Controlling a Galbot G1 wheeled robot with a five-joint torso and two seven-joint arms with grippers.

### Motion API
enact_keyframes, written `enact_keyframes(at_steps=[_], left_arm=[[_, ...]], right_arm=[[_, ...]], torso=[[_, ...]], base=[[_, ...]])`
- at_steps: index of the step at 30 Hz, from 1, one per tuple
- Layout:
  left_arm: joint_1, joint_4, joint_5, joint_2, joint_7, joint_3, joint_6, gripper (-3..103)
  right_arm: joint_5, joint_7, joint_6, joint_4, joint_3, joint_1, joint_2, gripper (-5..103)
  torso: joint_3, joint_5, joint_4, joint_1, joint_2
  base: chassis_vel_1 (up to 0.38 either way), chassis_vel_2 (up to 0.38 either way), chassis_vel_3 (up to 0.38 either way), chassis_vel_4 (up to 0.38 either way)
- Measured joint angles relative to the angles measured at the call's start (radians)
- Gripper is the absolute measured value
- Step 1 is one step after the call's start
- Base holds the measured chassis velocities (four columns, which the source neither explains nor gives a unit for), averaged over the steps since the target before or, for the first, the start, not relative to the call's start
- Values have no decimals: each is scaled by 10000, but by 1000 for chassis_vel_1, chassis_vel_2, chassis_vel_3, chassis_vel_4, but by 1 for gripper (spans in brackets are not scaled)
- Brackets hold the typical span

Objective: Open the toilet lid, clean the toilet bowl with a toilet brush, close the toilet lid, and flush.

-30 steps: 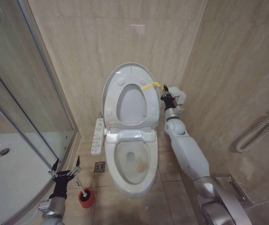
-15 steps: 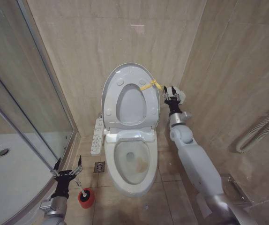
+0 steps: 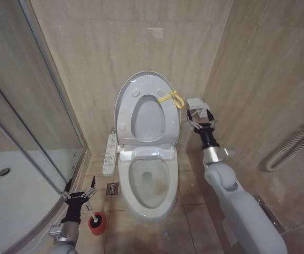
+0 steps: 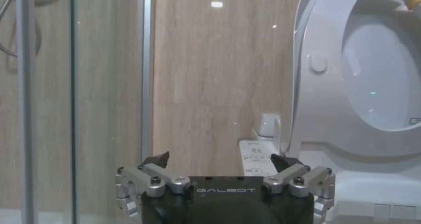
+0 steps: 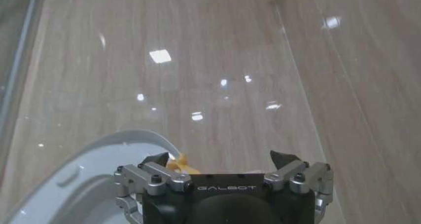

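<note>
The toilet bowl [image 3: 148, 182] stands against the back tiled wall [image 3: 115, 47], its long oval running from the wall out toward the robot, with a yellowish stain on the inside. Above it the toilet lid [image 3: 144, 84] is raised upright against the wall, long axis vertical, with the seat ring [image 3: 124, 114] lifted flat against it. A yellow cord loop [image 3: 170, 97] hangs at the lid's edge on the robot's right.

Just right of that loop, the right hand [image 3: 200, 122] is held up beside the lid, fingers spread wide, gripping nothing and clear of the cord.

Low on the left, the left hand [image 3: 79, 193] hovers wide open and empty beside the shower glass [image 3: 30, 106].

Just beside it on the floor, the small red holder [image 3: 97, 224] contains the toilet brush [image 3: 95, 216], its black head seated inside.
</note>
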Motion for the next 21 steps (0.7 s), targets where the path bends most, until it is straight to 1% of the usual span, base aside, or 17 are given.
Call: enact_keyframes(at_steps=[2,3,5,6,10,11,12,13,15,16,18,19,20,21], left_arm=[[18,-85,-1,18,-3,35,0,100],[18,-85,-1,18,-3,35,0,100],[10,-223,-23,42,-28,79,0,100],[10,-223,-23,42,-28,79,0,100],[62,-535,-66,34,-80,179,2,100],[62,-535,-66,34,-80,179,2,100],[114,-641,-69,19,-84,222,-5,100],[166,-730,-69,9,-85,260,-13,100],[248,-892,-69,-15,-86,320,-28,100],[248,-892,-69,-15,-86,320,-28,100],[345,-1099,-69,-51,-90,360,-37,100],[345,-1099,-69,-51,-90,360,-37,100],[380,-1186,-69,-69,-94,367,-45,100],[424,-1290,-80,-80,-111,369,-52,100]], right_arm=[[10,127,-4,683,186,-557,-12,99],[10,127,-4,683,186,-557,-12,99],[8,216,-8,1597,568,-1465,44,100],[8,216,-8,1597,568,-1465,44,100],[-116,239,0,2872,1252,-3137,430,100],[-116,239,0,2872,1252,-3137,430,100],[-181,284,11,3296,1439,-3638,584,100],[-238,343,14,3654,1596,-4059,708,100],[-442,416,24,4206,1822,-4711,870,100],[-442,416,24,4206,1822,-4711,870,100],[-804,527,104,4692,2020,-5483,1050,100],[-804,527,104,4692,2020,-5483,1050,100],[-990,607,163,4887,2051,-5903,1109,100],[-1343,743,380,5049,2051,-6619,1246,100]], torso=[[0,-1,3,0,0],[0,-1,3,0,0],[-1,-3,3,0,0],[-1,-3,3,0,0],[-1,0,-4,-1,1],[-1,0,-4,-1,1],[0,-1,2,-1,1],[0,0,0,-1,1],[0,-2,0,-1,1],[0,-2,0,-1,1],[0,-2,1,-1,1],[0,-2,1,-1,1],[0,-1,1,-1,1],[0,-3,2,-1,1]], base=[[0,0,0,0],[0,0,0,0],[0,0,0,0],[0,0,0,0],[0,0,0,0],[0,0,0,0],[0,0,0,0],[0,0,0,0],[0,0,0,0],[0,0,0,0],[0,0,0,0],[0,0,0,0],[0,0,0,0],[0,0,0,0]])
